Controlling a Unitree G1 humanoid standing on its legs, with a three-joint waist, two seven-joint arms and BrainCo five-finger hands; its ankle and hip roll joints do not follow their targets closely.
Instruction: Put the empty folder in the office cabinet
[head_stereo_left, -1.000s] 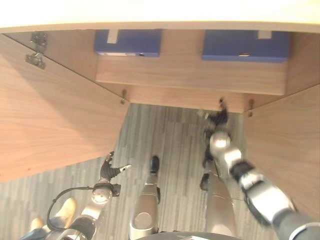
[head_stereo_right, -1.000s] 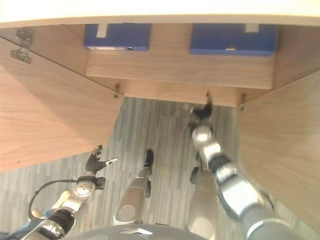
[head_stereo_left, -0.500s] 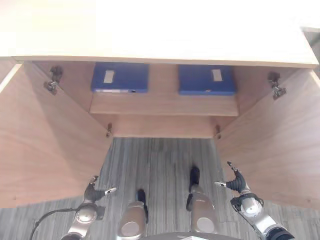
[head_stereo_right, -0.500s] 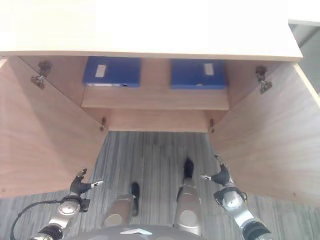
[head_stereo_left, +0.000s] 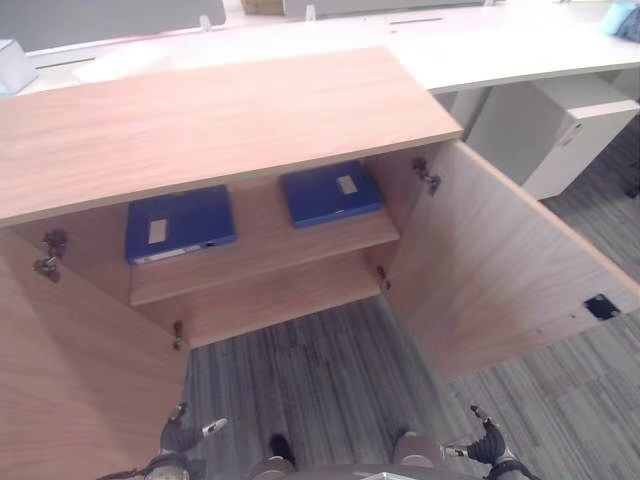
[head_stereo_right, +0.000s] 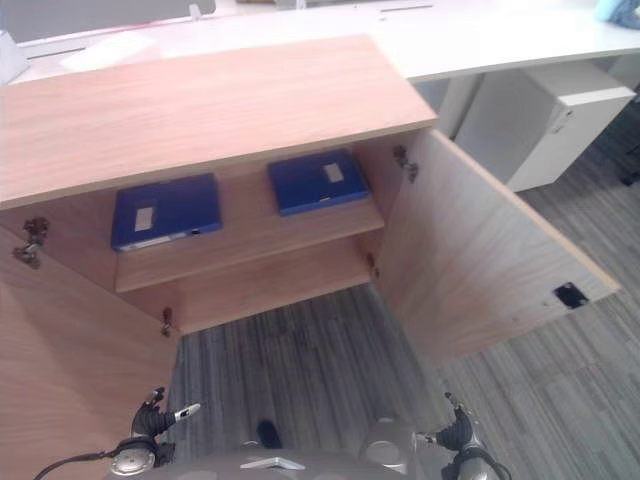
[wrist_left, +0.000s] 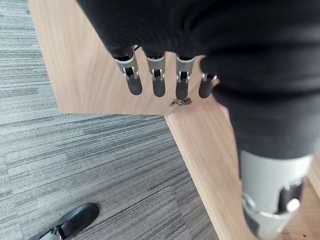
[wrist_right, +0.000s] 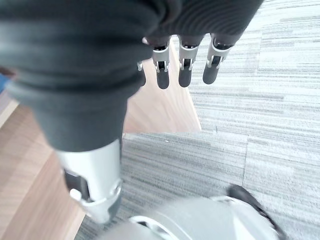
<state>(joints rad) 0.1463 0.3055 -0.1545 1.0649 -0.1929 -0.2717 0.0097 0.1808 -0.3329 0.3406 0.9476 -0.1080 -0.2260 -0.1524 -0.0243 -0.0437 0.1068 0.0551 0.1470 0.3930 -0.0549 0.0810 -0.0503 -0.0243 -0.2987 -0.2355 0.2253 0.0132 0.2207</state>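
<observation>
At the bottom edge of the frame, the left hand (head_stereo_left: 178, 436) and right hand (head_stereo_left: 487, 444) hang low over the floor, fingers loosely extended, holding nothing. Higher up, centre-left, two blue folders (head_stereo_left: 180, 222) (head_stereo_left: 330, 192) lie flat on the cabinet (head_stereo_left: 220, 120) shelf, both doors open. The placing looks done; closing the doors may remain.

Left hand (wrist_left: 165, 60) hangs empty, fingers (wrist_left: 158, 80) straight, pointing at a wooden cabinet door (wrist_left: 80, 60). A metal hinge (wrist_left: 180, 102) shows just past the fingertips, at the door's corner. A wooden panel (wrist_left: 210, 155) runs beside grey striped carpet (wrist_left: 85, 165).
</observation>
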